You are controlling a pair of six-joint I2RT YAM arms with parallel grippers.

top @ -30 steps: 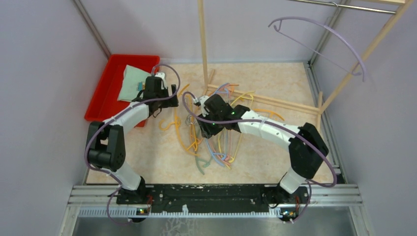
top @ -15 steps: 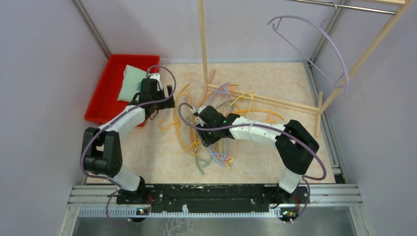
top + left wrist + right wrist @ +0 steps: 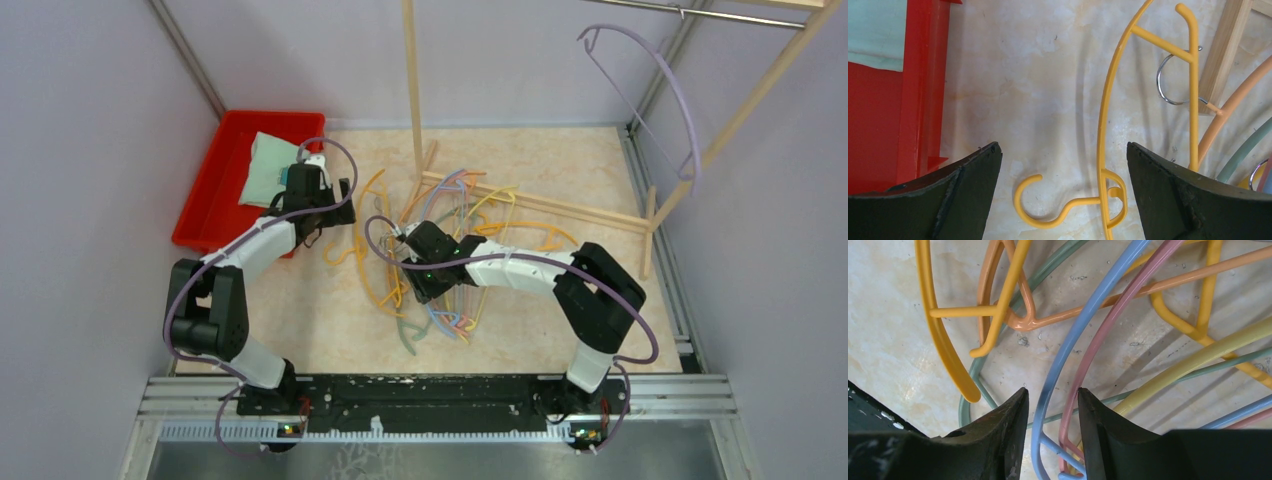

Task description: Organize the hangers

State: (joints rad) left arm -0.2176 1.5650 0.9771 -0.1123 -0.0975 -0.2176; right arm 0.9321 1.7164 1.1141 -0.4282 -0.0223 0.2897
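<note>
Right gripper (image 3: 1050, 412) straddling blue hanger (image 3: 1083, 320) and pink hanger (image 3: 1115, 315), left gripper (image 3: 1063, 165) spread wide above yellow hanger (image 3: 1105, 120)

Pale lavender walls (image 3: 90, 120) enclose a beige marbled table (image 3: 560, 160) with metal-framed edges.

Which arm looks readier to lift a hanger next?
Right. Its fingers already straddle the blue hanger and pink hanger. The left fingers gape wide above the floor beside a yellow hanger.
</note>
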